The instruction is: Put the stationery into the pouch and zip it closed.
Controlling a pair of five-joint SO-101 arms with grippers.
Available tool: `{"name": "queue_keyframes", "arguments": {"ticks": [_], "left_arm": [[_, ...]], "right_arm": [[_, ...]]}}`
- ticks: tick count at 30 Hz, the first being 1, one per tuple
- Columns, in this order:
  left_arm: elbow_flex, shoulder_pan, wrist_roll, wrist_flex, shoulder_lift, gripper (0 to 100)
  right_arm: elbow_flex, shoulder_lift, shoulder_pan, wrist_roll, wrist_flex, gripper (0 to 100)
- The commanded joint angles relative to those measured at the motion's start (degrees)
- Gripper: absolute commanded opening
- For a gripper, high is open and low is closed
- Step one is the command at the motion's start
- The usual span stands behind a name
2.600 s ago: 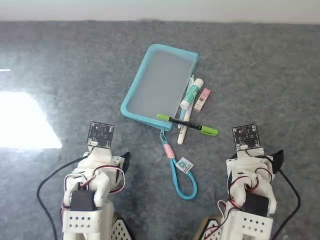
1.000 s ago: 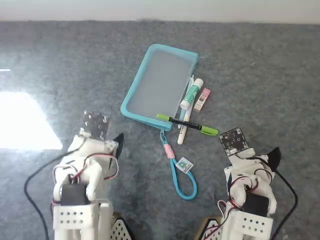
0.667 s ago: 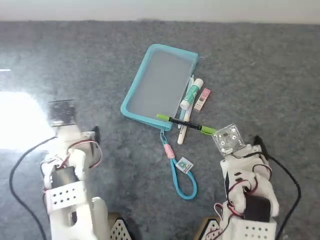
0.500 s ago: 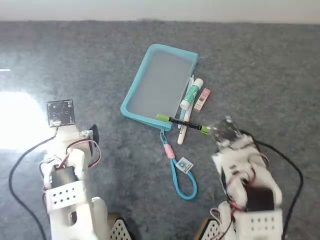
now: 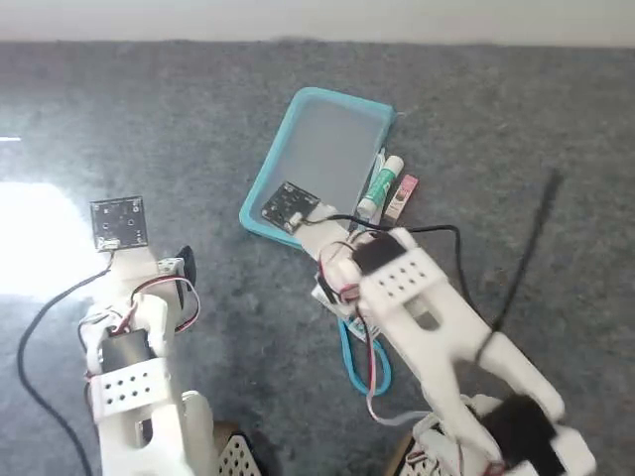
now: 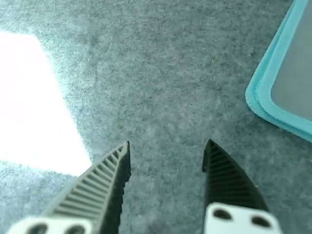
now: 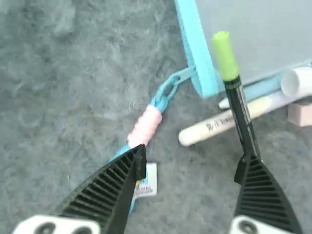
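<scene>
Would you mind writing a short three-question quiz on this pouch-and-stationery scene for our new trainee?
1. True or false: the right gripper is shut on the green-capped marker.
2. What lies between the fingertips of the left gripper? A: grey table. B: a glue stick. C: an eraser.
3. What colour is the bead on the strap of the pouch?

Key: 1 false, its jaws stand wide open with the marker beside one finger. 2 A. 3 pink.
</scene>
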Motion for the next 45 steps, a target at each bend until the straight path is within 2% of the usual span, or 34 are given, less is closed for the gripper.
{"name": "queue_keyframes", "arguments": {"ticks": [1,7,13,19,28,34,36,40,45], "left_arm": [[0.0,0.0,0.5,-1.3,0.1,23],[0.1,0.3,0.4,-1.4,0.0,23],[0.2,0.3,0.4,-1.4,0.0,23],[0.2,0.4,0.4,-1.4,0.0,23],[0.2,0.4,0.4,-1.4,0.0,23],[0.2,0.4,0.4,-1.4,0.0,23],[0.2,0.4,0.4,-1.4,0.0,23],[0.2,0.4,0.4,-1.4,0.0,23],[0.2,0.2,0.4,-1.4,0.0,23]], "right_arm": [[-4.1,3.6,-0.7,-4.2,-5.3,31.8],[-4.0,8.9,-0.7,-6.7,-9.5,31.8],[-4.1,12.4,-1.1,-6.6,-9.5,31.8],[-4.7,17.5,-5.4,-6.4,-10.1,31.8],[-6.2,22.4,-5.6,-6.7,-10.3,31.5],[-6.2,22.4,-5.6,-6.5,-6.7,14.4],[-6.9,22.3,-5.6,-6.5,-4.1,12.2],[-10.1,22.3,-5.6,-6.9,1.6,18.4],[-9.7,23.5,-5.6,-8.7,1.4,23.0]]}}
